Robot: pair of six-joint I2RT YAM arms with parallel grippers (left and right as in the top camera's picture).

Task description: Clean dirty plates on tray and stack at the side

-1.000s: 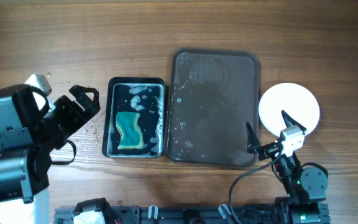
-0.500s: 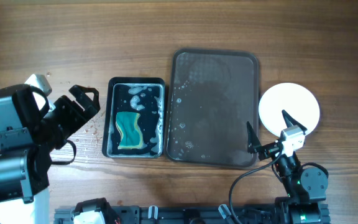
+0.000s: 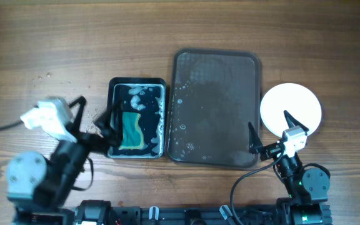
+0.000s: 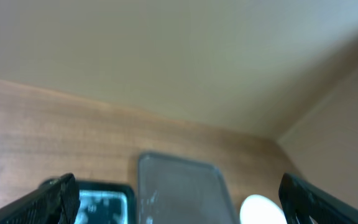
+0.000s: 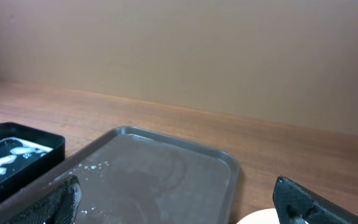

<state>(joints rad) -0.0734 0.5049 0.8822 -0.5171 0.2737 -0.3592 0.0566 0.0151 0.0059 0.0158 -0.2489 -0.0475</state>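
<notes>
The white plates (image 3: 290, 109) lie as one plain white stack on the table just right of the dark brown tray (image 3: 215, 115); I cannot tell how many are in it. The tray holds no plates, only wet soapy streaks. My right gripper (image 3: 270, 128) is open and empty over the tray's front right corner, beside the stack. My left gripper (image 3: 94, 114) is open and empty high above the left edge of the black sponge tray. The left wrist view shows the open left gripper (image 4: 176, 186), the tray (image 4: 179, 180) and the stack (image 4: 260, 208). The right wrist view shows the open right gripper (image 5: 178, 186), the tray (image 5: 160, 168) and the stack's edge (image 5: 260, 218).
A smaller black tray (image 3: 112, 94) with a teal sponge (image 3: 130, 130) and soapy water stands left of the brown tray; it also shows in the left wrist view (image 4: 101, 202) and the right wrist view (image 5: 11, 155). Water drops dot the table by the left arm.
My left arm has swung from the far left toward the front, and its gripper now is high above the black tray's left edge. The right arm and the plates have not moved.
</notes>
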